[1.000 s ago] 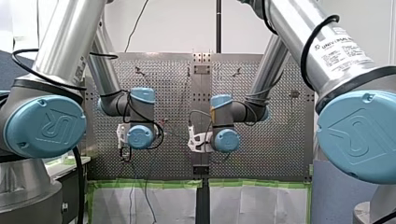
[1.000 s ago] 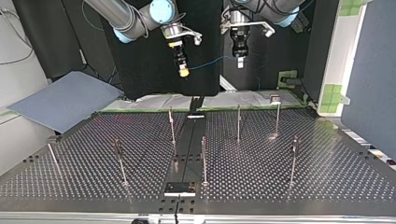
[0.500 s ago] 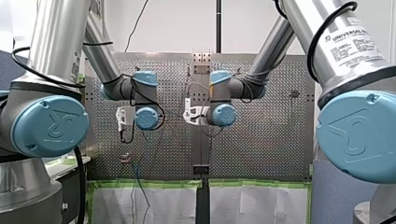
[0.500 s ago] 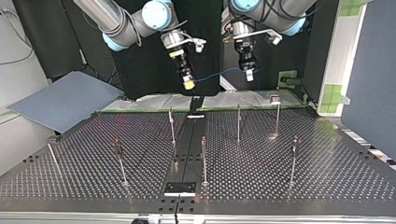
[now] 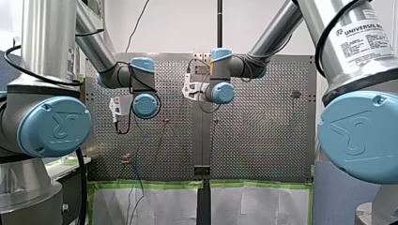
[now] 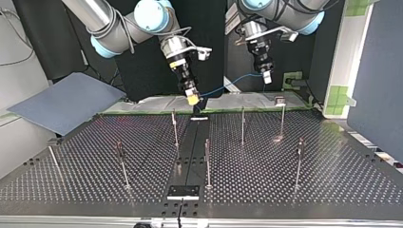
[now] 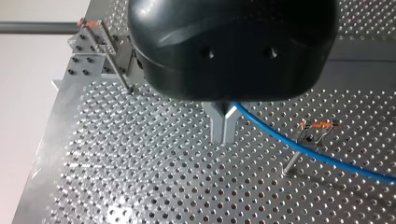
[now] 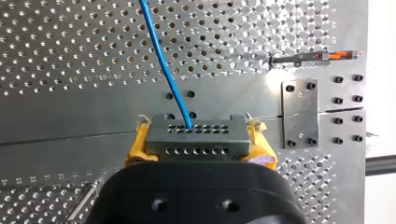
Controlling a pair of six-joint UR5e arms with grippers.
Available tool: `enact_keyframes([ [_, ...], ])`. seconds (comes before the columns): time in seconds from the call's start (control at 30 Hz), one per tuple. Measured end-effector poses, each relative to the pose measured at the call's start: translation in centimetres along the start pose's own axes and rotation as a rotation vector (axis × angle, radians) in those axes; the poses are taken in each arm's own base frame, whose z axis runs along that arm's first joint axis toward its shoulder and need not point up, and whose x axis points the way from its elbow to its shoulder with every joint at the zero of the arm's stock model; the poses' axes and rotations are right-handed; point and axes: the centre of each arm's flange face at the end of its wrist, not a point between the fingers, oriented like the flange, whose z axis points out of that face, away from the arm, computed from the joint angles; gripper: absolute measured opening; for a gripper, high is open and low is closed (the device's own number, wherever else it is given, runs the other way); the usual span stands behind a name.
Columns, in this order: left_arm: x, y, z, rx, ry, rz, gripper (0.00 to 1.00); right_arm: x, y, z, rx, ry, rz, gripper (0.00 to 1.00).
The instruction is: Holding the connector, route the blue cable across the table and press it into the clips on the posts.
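Note:
The blue cable (image 6: 228, 85) hangs in a shallow curve between my two grippers, above the table's far edge in the top view. My right gripper (image 6: 192, 99), with yellow pads, is shut on the dark grey connector (image 8: 195, 135), and the blue cable (image 8: 163, 60) leaves the connector's holed face. My left gripper (image 6: 267, 76) has its metal fingers (image 7: 223, 128) shut on the blue cable (image 7: 317, 156), which trails off to one side past a post with an orange clip (image 7: 317, 126). Several thin posts (image 6: 242, 124) stand upright on the perforated table (image 6: 332, 180), none touching the cable.
More posts (image 6: 121, 164) stand across the table's left half in the top view. A dark centre strip with a small plate (image 6: 183, 191) runs down the table. A grey-blue mat (image 6: 66, 102) lies beyond the table at the top view's left. Green tape (image 6: 294, 78) marks the far edge.
Both arms have come higher and closer to the table's far edge in the top view, shifting slightly right there. The cable came with them. Both grips are unchanged.

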Motion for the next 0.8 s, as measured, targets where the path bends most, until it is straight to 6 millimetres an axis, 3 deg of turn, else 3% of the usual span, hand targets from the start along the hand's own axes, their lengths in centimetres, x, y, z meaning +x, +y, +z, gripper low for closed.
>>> enact_keyframes([
  [0.3,-1.6,-0.4,1.0,0.01,-0.007,-0.034,0.02,-1.5,-0.8,0.8,0.014,-0.026,-0.007,0.0],
  [0.8,-3.7,0.1,2.2,-0.07,0.019,-0.006,0.02,1.3,-3.6,2.3,0.046,-0.033,-0.026,0.0],
])
